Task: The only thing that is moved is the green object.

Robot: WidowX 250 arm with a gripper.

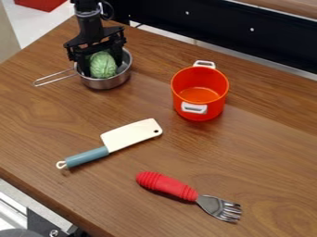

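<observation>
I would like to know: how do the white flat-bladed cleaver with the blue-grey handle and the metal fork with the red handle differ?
The white cleaver has a blue-grey handle with a ring at its end; the metal fork has a ribbed red handle without one. The cleaver's handle points to the view's lower left, the fork's to its upper left. Both lie on the brown wooden table.

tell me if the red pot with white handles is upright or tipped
Upright: the red pot stands on its base, its open rim facing up.
</observation>
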